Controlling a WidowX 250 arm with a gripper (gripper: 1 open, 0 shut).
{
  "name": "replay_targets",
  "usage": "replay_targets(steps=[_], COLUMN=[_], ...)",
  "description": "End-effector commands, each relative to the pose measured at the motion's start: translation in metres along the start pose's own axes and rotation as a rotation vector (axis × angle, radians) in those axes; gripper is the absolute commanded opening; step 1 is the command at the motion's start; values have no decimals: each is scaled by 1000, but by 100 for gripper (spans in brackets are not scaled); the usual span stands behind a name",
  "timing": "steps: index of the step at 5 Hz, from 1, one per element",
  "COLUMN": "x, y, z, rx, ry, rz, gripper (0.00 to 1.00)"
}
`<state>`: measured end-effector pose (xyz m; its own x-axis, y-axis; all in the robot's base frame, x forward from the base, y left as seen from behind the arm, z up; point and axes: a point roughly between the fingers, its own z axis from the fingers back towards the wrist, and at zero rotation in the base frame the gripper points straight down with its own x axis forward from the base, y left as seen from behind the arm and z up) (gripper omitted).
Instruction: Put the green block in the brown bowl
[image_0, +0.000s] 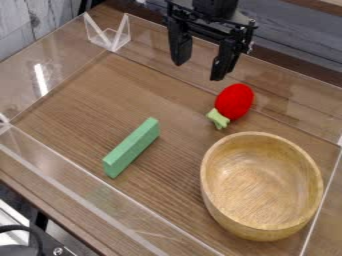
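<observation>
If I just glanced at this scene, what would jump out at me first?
Probably the wide, light-brown bowl, big and round at the lower right of the picture. Next, the bright red round thing with its little green stub, just above the bowl. Then the dark robot gripper reaching in from the top, and the pale green block lying left of the bowl.

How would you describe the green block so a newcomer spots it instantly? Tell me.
Find the wide brown bowl. Left of it in the picture lies the green block, a long flat bar. Unlike the short green stub, it touches nothing red.
</observation>
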<state>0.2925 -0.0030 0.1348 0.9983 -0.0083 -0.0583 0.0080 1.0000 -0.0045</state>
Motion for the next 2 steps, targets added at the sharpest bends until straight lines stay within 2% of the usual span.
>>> replay_targets(steps=[1, 2], x=[-3, -24], y=[1, 12], z=[-8, -19], rx=[1, -1], ry=[20, 37], rz=[-9, -132], gripper=[100, 100])
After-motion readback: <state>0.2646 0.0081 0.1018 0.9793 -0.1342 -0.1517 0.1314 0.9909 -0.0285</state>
